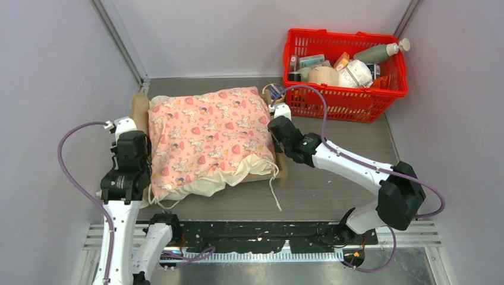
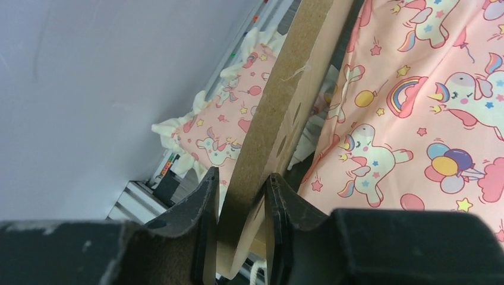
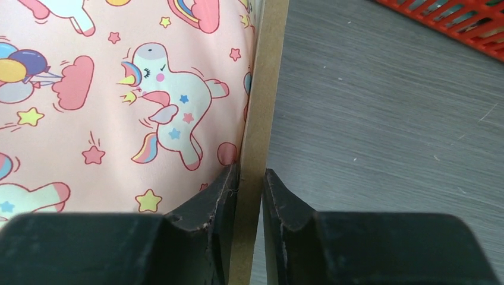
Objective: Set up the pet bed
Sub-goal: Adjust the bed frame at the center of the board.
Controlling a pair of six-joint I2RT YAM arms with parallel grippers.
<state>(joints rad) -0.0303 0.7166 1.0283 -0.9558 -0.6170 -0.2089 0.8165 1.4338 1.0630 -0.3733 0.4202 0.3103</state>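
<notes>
A: Where is the pet bed [image 1: 140, 110]?
B: On the counter [image 1: 333, 190], left of the red basket [image 1: 347, 98], under the pink blanket [image 1: 208, 136]. The left jaws pinch the headboard [image 2: 279, 107] edge; the right jaws pinch the thin board [image 3: 261, 89] at the opposite end
A: How will it handle?
B: Probably light and stiff, being thin plywood. Grip the board edges, not the soft blanket, and keep both ends level so it doesn't twist

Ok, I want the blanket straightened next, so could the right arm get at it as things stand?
Probably, but not while busy: the right gripper is shut on a side board of the pet bed. The blanket lies right beside that board, uncovered. The gripper would have to let go first.
</notes>
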